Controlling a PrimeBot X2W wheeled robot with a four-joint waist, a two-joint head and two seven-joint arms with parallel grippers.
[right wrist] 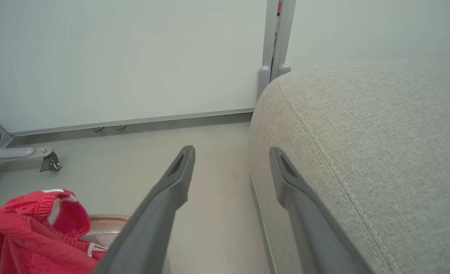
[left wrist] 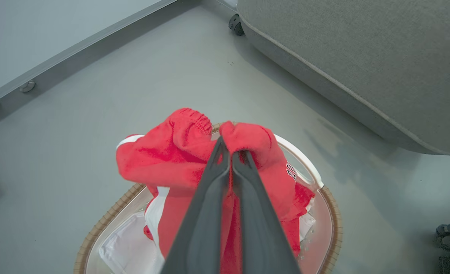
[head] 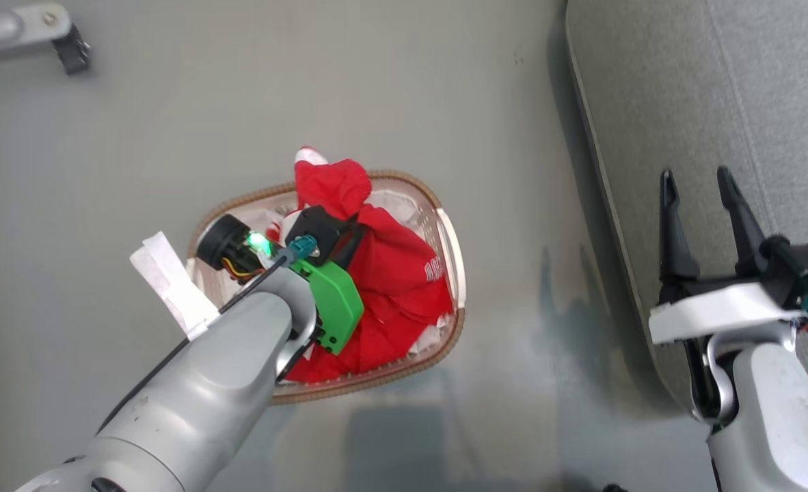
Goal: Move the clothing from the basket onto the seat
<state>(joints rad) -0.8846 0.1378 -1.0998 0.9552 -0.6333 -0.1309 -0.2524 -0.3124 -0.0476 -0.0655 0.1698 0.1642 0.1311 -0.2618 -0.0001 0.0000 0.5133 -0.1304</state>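
The basket (head: 453, 246) with its brown woven rim stands on the grey floor, heaped with red clothing (head: 390, 266). My left gripper (head: 353, 225) is over the basket, shut on a fold of the red clothing (left wrist: 179, 156) and holding it bunched above the rim (left wrist: 333, 217). White stripes and lettering show on the fabric. The grey seat (head: 752, 96) lies to the right. My right gripper (head: 701, 188) hangs open over the seat's edge (right wrist: 362, 152), nothing between its fingers. A corner of the clothing (right wrist: 31, 224) appears at the lower left of the right wrist view.
A white cloth lining (left wrist: 122, 247) lies inside the basket. A white paper tag (head: 168, 280) sticks out beside my left forearm. A caster leg (head: 69, 48) stands at the far left, and a wall rail (right wrist: 133, 121) runs behind. Open floor separates basket and seat.
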